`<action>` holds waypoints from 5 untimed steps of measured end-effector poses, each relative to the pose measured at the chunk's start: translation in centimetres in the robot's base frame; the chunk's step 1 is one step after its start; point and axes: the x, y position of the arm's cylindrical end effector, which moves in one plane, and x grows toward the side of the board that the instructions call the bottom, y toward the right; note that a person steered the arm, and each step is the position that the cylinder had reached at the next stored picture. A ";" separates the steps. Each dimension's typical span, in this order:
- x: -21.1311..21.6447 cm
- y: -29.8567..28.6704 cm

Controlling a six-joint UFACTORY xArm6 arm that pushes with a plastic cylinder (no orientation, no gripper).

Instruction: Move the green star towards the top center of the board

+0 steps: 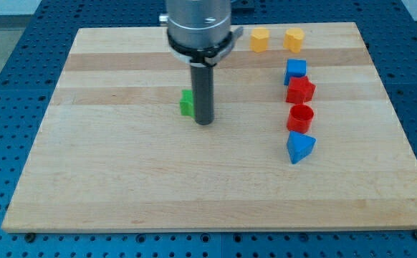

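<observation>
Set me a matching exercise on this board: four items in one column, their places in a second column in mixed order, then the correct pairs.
Items
1. green block
2. blue triangular block
3. two yellow blocks
4. my tip

Places
A. lowest in the column of blocks at the view's right
B. side by side at the view's top, right of the arm
C. near the board's middle, just right of the green block
D. partly hidden behind the rod, on its left side

Pairs: 1-D, 2-A, 3-B, 4-C
</observation>
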 end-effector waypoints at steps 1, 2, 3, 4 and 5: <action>-0.5 -0.3; -3.6 -2.7; -6.5 -3.6; -9.4 -3.6; -11.6 -4.0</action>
